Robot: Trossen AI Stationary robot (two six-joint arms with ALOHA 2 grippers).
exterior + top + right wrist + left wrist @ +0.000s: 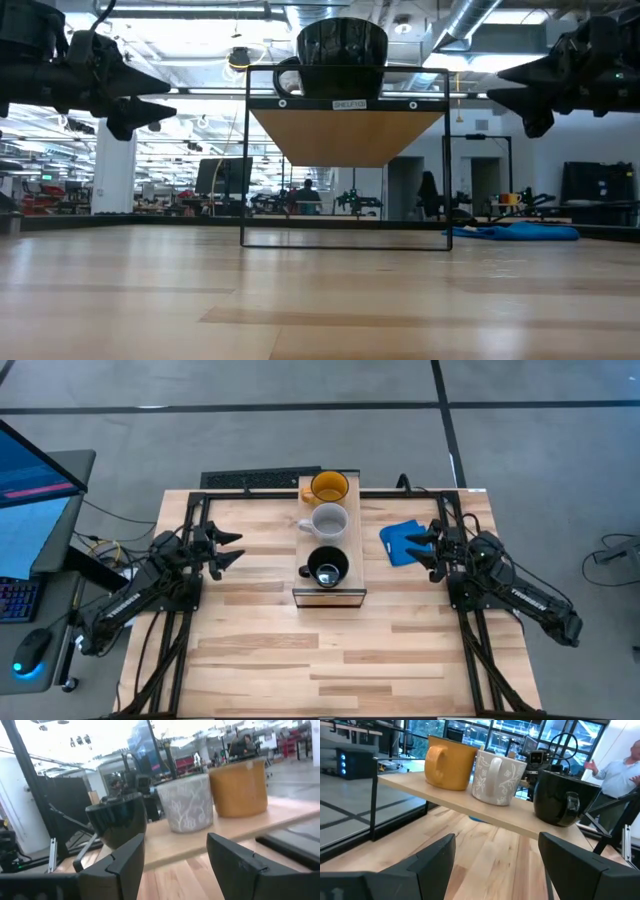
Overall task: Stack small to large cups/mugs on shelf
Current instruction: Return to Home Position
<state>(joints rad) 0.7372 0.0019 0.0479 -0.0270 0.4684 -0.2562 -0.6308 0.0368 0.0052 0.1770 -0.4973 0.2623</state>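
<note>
Light-wood plank shelf [354, 546], three mugs in single file along it. Why that line-up? (desk)

I read it as the size order the job asks for. The glossy yellow-orange ceramic mug [329, 487] is at the shelf's far end, the pale grey mug with a white leaf pattern [328, 521] at its middle, and the shiny black mug [328, 569] at its near end. All are upright, close together but apart. They look much alike in size to me, so I can't vouch for the ranking. (operator)

And the arms? (desk)

The left gripper [236, 549] hangs off the shelf's left side. The right gripper [422, 551] hangs off its right, at the edge of a flat blue object [400, 540]. Both sets of jaws stand wide and empty, pointed at the shelf. I judge nothing is left to carry, and standing clear spares the mugs a knock while I park. (operator)
</note>
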